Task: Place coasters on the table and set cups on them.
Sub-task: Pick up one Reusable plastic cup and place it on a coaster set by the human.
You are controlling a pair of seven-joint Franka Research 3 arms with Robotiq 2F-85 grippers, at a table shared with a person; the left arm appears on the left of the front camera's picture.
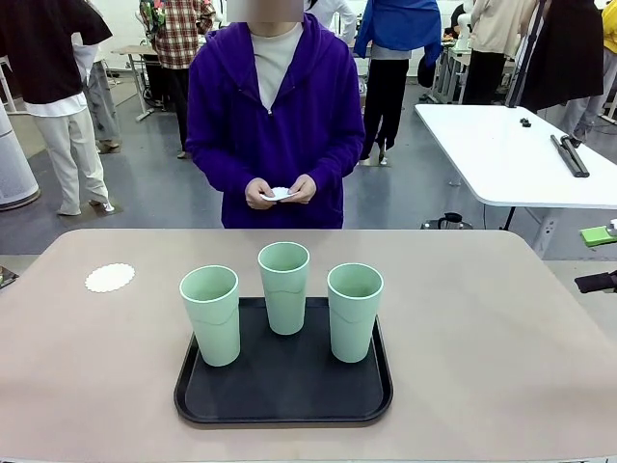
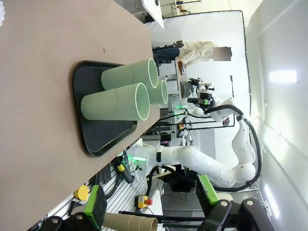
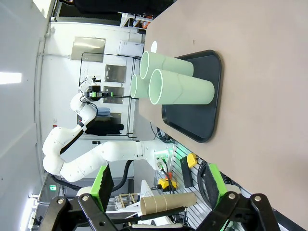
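Three pale green cups (image 1: 210,313) (image 1: 284,286) (image 1: 354,311) stand upright on a black tray (image 1: 284,391) at the table's (image 1: 482,338) near middle. One white lacy coaster (image 1: 109,278) lies on the table at the left. The person across the table holds more white coasters (image 1: 280,194) in both hands. My left gripper (image 2: 151,202) is open and empty, back from the table's edge, looking at the cups (image 2: 115,103) and tray (image 2: 96,139). My right gripper (image 3: 159,187) is open and empty too, facing the cups (image 3: 183,89) from the other side; it shows at the right edge (image 1: 600,258).
A white table (image 1: 511,154) stands behind at the right, with other people standing beyond it. Bare beige tabletop lies on both sides of the tray and between it and the person.
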